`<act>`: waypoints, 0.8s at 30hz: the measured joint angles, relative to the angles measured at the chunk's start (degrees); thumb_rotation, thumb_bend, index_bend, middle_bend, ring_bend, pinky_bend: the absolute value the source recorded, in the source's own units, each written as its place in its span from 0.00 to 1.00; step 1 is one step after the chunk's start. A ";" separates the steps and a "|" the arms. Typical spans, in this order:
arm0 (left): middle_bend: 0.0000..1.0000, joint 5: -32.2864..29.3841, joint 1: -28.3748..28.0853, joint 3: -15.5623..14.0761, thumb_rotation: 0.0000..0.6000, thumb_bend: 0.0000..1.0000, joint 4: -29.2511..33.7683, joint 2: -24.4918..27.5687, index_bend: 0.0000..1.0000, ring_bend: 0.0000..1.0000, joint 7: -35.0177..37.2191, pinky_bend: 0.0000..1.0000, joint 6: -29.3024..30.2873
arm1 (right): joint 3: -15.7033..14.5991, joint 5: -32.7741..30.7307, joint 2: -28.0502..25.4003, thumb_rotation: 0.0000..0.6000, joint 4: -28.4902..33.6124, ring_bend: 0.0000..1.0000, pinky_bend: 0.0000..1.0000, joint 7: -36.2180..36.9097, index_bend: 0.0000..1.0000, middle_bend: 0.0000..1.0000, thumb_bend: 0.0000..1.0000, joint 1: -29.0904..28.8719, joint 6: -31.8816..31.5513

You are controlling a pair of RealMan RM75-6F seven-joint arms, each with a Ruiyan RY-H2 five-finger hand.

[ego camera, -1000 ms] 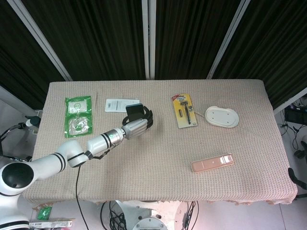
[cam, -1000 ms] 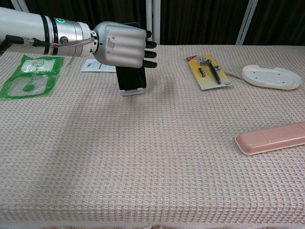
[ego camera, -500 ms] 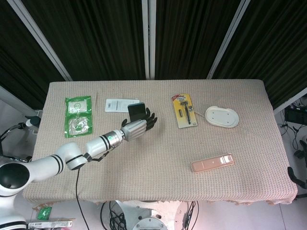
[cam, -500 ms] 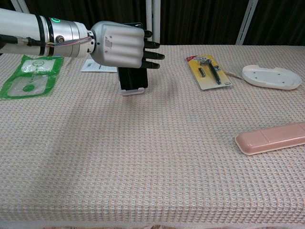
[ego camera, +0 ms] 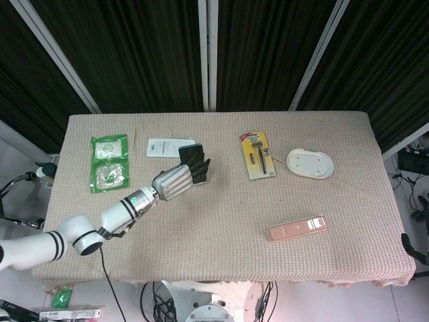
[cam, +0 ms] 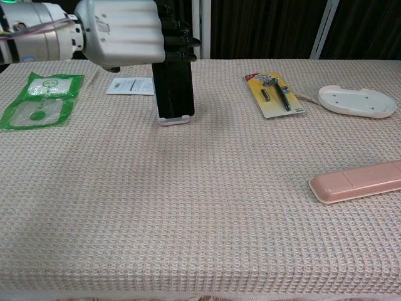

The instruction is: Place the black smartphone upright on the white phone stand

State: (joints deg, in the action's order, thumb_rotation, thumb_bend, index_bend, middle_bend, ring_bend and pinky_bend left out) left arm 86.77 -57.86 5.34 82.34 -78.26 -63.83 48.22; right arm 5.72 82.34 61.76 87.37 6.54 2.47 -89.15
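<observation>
Chest view shows the black smartphone (cam: 173, 88) standing upright on the white phone stand (cam: 173, 120), its lower edge seated in the stand's small lip, toward the far left part of the worktop (cam: 207, 207). The left hand (cam: 125, 30) hangs above and just left of the phone's top, its dark fingers (cam: 177, 41) reaching over the upper edge. Whether the fingers touch the phone or have let go of it cannot be told from either view. In the head view the left hand (ego camera: 175, 179) sits just in front of the phone (ego camera: 191, 155), with the fingers alongside the dark screen. The right hand does not appear in either view.

Behind the stand, near the far edge, lies a white paper leaflet (cam: 131, 86). Close to the far-left corner lies a green plastic packet (cam: 39, 98). To the right of the phone, well apart from it, a razor in yellow card packaging (cam: 274, 93) lies flat, and beyond that a white oval dish-like piece (cam: 356, 100) rests near the right edge. A long pink case (cam: 357, 181) lies closer to the near-right corner, at a slant.
</observation>
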 measured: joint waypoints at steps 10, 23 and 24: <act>0.05 0.45 22.44 -3.72 1.00 0.03 14.59 8.61 0.02 0.05 9.96 0.20 31.98 | -0.21 1.40 0.26 1.00 -0.14 0.00 0.00 -0.32 0.00 0.00 0.25 -0.46 -0.24; 0.03 -6.98 46.92 -8.48 0.54 0.03 10.18 8.31 0.02 0.05 47.77 0.21 47.58 | -3.61 6.19 1.44 1.00 -1.43 0.00 0.00 -1.98 0.00 0.00 0.24 -1.41 1.42; 0.03 -7.11 48.08 -8.81 0.54 0.03 8.99 8.14 0.02 0.05 49.56 0.21 47.65 | -3.73 6.28 1.65 1.00 -1.64 0.00 0.00 -2.02 0.00 0.00 0.24 -1.45 1.52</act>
State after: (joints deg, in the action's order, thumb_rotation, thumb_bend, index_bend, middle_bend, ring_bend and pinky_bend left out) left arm 79.66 -9.78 -3.47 91.32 -70.12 -14.26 95.87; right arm 1.99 88.62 63.41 85.73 4.51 1.02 -87.63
